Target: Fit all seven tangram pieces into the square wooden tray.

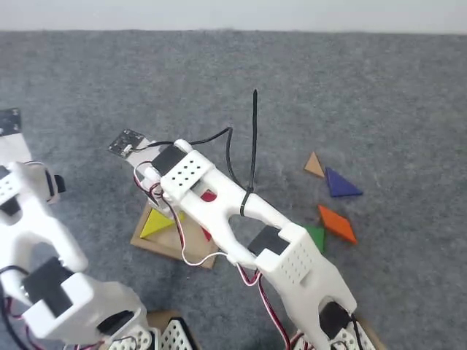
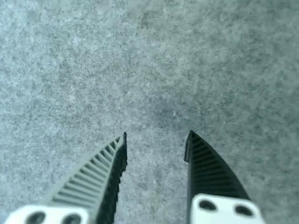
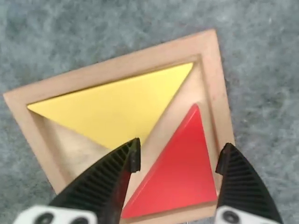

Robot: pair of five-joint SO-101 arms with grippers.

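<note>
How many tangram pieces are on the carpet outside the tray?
4: tan triangle, blue triangle beside it, orange piece, green piece partly behind the right arm. Others may be hidden.

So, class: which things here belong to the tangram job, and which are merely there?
Job: wooden tray, with yellow triangle and red triangle in it; tan triangle, blue triangle, orange piece, green piece outside it.
Not the job: grey carpet, black cable tie on an arm.

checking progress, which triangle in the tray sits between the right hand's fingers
The red triangle: it lies between the open fingers of the right hand, while the yellow triangle lies mostly past the fingertips.
</note>
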